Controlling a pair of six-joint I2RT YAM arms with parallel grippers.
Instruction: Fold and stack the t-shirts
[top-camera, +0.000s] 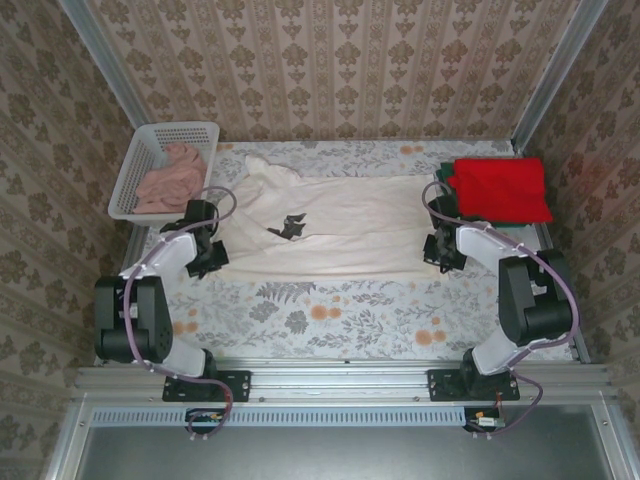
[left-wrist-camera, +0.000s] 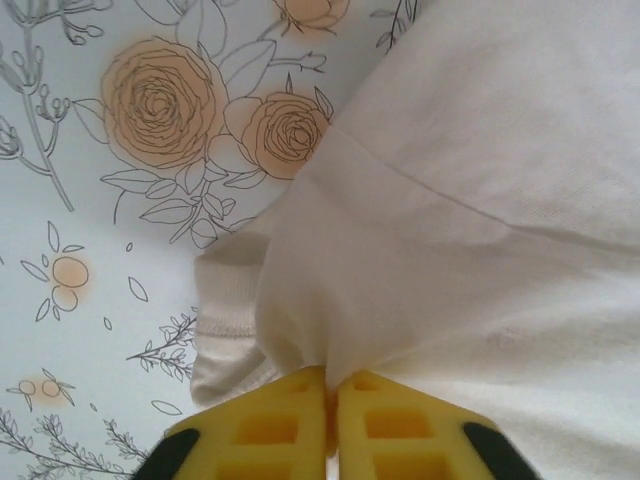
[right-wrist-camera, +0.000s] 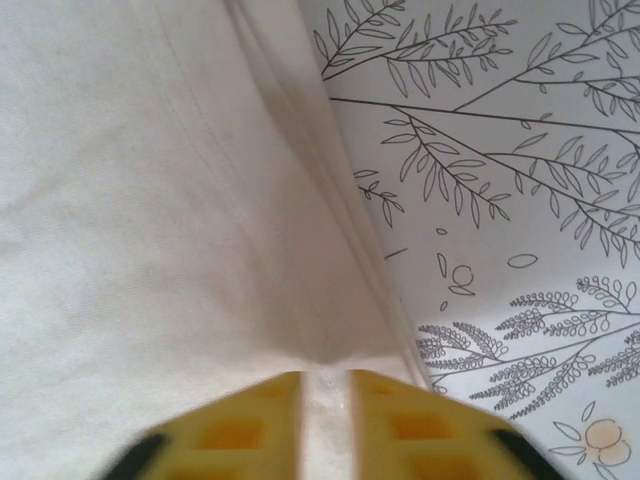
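Cream-white t-shirt (top-camera: 330, 225): lies spread flat and lengthwise across the floral table cover (top-camera: 330, 310), with a small dark print (top-camera: 288, 228) left of its middle.

Left gripper (top-camera: 212, 258): at the shirt's left end, near corner. In the wrist view, the left gripper (left-wrist-camera: 330, 388) has its yellow fingers (left-wrist-camera: 270, 425) pressed together, pinching a raised fold of the cream cloth by the sleeve hem.

Right gripper (top-camera: 437, 252): at the shirt's right end, near corner. In the wrist view, the right gripper (right-wrist-camera: 325, 388) has its yellow fingers (right-wrist-camera: 400, 425) drawn close. The shirt lies flat beneath the narrow gap, so it is not pinching cloth.

Red t-shirt (top-camera: 500, 188): folded, just beyond the cream shirt's right end, far side. It lies on top of a dark green t-shirt (top-camera: 443, 170), whose edge peeks out toward the cream shirt.

White lattice basket (top-camera: 128, 178): just beyond the cream shirt's left end, far side. It holds a crumpled pink cloth (top-camera: 172, 180); I cannot tell what garment it is.
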